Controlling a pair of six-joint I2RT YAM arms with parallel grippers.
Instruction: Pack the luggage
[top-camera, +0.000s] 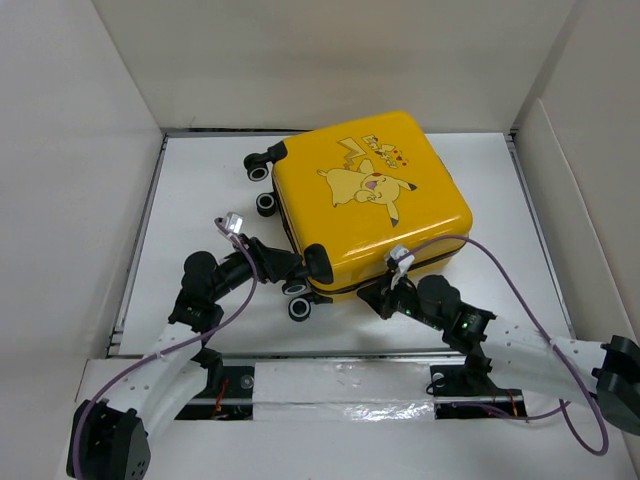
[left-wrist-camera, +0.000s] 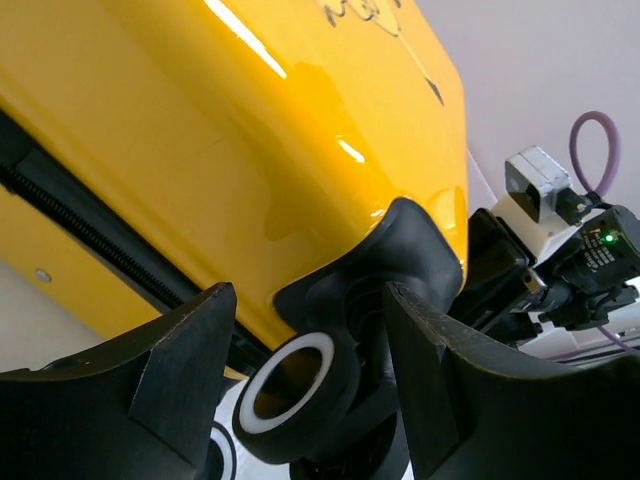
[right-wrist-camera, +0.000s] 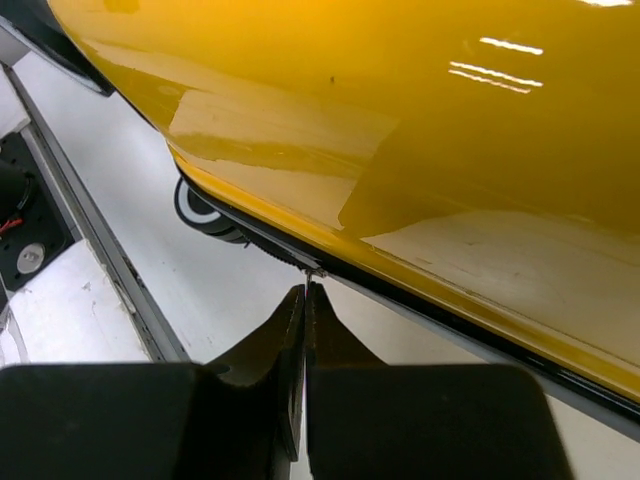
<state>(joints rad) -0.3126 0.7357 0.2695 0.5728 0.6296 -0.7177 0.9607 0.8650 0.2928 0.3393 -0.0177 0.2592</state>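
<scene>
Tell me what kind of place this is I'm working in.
Probably a lab robot test cell: a white table walled by plain white panels, the left arm and right arm bolted at its near edge, and the luggage lying on it.

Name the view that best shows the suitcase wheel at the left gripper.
Left wrist: the wheel sits large between the left gripper's open fingers, white ring and black housing clear. Top external shows it tiny at the luggage's near-left corner. Right wrist shows only a partly hidden wheel, which one unclear.
</scene>
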